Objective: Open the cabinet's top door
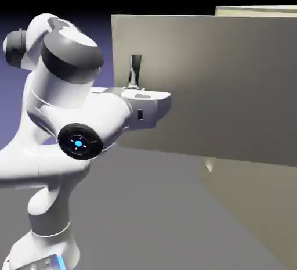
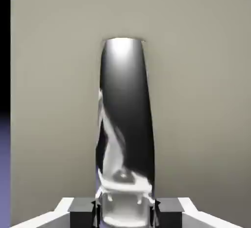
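**Gripper clamped on the door handle**

The gripper (image 2: 125, 211) is closed around the black handle (image 2: 125, 124), its fingers (image 2: 82, 211) pressing either side. The top door (image 1: 220, 83) stands swung out from the cabinet (image 1: 255, 199), with its handle edge near the white arm (image 1: 87, 123).

End effector (image 1: 134, 87) at top door (image 1: 220, 83) handle (image 1: 135, 68)
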You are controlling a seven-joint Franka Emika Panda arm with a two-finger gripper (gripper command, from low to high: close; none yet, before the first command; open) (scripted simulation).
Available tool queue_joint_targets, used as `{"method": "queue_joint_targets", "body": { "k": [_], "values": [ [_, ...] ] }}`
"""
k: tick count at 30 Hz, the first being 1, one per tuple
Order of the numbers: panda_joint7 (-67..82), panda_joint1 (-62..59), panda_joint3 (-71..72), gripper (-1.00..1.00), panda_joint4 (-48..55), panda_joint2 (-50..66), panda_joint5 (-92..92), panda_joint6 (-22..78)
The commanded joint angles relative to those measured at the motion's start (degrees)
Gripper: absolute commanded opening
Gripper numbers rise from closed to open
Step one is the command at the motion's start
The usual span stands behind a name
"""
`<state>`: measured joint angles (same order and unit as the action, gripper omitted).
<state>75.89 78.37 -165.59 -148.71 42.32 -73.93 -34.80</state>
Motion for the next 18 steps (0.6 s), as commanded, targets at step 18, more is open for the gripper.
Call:
{"method": "queue_joint_targets", "body": {
  "k": [18],
  "values": [
    [13.7,3.2,-0.2,-1.00,33.5,-36.8,23.2,5.8]
  ]
}}
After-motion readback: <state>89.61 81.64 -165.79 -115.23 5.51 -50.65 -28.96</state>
